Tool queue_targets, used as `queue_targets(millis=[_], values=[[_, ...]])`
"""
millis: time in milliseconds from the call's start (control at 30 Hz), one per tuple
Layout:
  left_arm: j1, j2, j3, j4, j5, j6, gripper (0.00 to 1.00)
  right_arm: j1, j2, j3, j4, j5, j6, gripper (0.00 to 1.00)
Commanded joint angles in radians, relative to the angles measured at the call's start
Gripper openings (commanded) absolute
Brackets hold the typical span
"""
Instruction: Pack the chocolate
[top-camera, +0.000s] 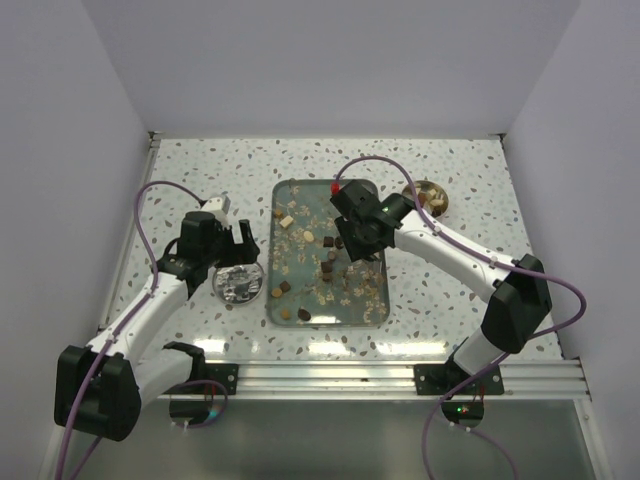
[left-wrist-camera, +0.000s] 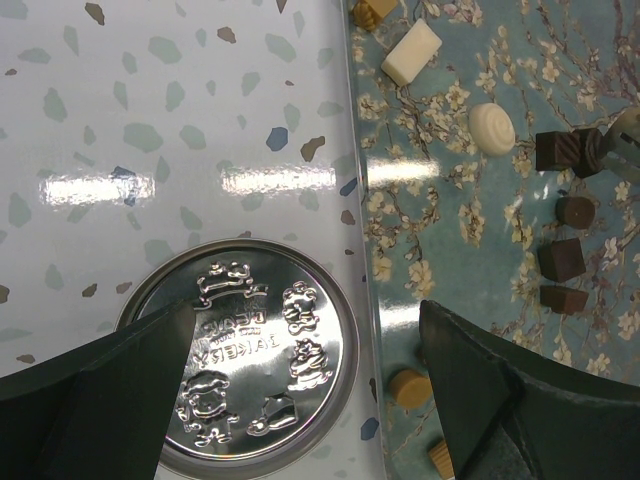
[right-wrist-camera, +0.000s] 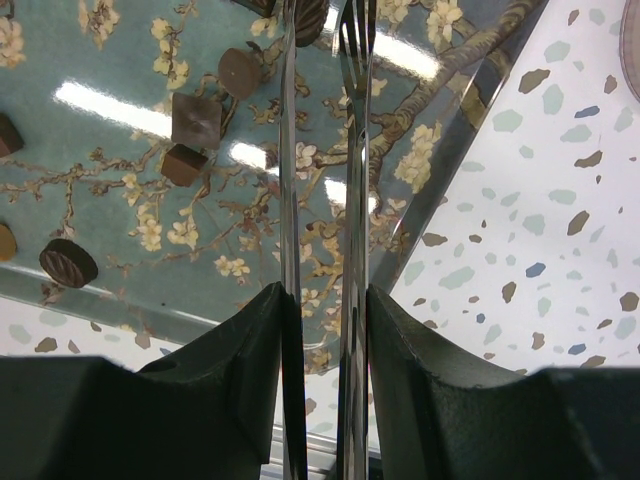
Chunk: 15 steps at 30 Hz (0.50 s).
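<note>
bare white speckled tabletop (top-camera: 190, 170) lies left of and behind the teal flower-printed rectangular tray (top-camera: 310, 190), shut in by pale walls (top-camera: 80, 120) on three sides; the round embossed silver tin lid (left-wrist-camera: 250, 360) sits just beside the tray's left rim with the left gripper (left-wrist-camera: 305, 325) spread wide above it. the right arm (top-camera: 455, 250) cuts diagonally over the tray from the near right, the right gripper (right-wrist-camera: 322, 295) clamped on thin shiny metal tweezers (right-wrist-camera: 288, 150) among crowded brown and cream chocolate pieces (left-wrist-camera: 560, 258), barer along the right rim. a small round container (top-camera: 432, 197) blocks the far right patch.
</note>
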Motion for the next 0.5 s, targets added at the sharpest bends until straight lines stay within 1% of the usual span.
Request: queue_targets(millis=[0,467], values=[[0.004,-0.021,-0.003,0.041,0.003,0.017,1.00,0.004,0.006,0.020,0.017,0.000,0.014,0.40],[0.005,-0.021,-0.005,0.046,0.003,0.014,1.00,0.019,0.018,0.024,0.019,-0.015,0.015,0.40]])
